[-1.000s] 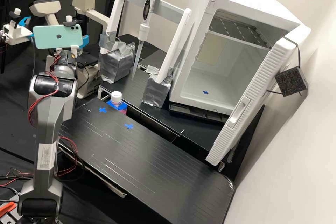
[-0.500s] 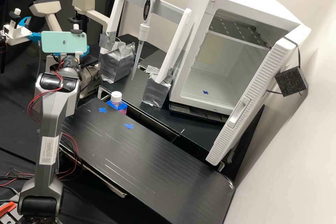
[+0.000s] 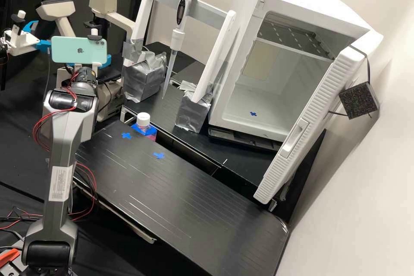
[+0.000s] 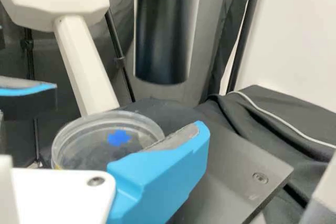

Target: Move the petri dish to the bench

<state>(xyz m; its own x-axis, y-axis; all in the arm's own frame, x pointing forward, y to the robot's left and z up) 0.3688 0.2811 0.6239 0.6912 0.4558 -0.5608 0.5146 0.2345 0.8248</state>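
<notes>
Behind the phone in the high view, a blue part of the gripper [image 3: 105, 61] shows beside the microscope [image 3: 113, 95]. In the wrist view the gripper [image 4: 128, 105] is open, its blue fingers wide apart. The clear petri dish [image 4: 79, 142] sits on the dark microscope stage [image 4: 231, 169], below the black lens barrel [image 4: 161, 30]. One finger overlaps the dish's rim from the camera's side; whether they touch, I cannot tell. A blue cross [image 4: 119, 137] shows at the dish. The black bench [image 3: 172, 198] bears two blue tape crosses.
A pink bottle with a white cap [image 3: 143, 119] stands by the bench's back edge. Beyond it, a pipette [image 3: 176, 39] hangs on a white frame. The white incubator [image 3: 276, 108] stands open at the right, its door [image 3: 306, 125] swung toward the bench.
Compared with a second ago, the arm and its phone have shifted right and slightly down in the high view. Over the last half second they have barely moved.
</notes>
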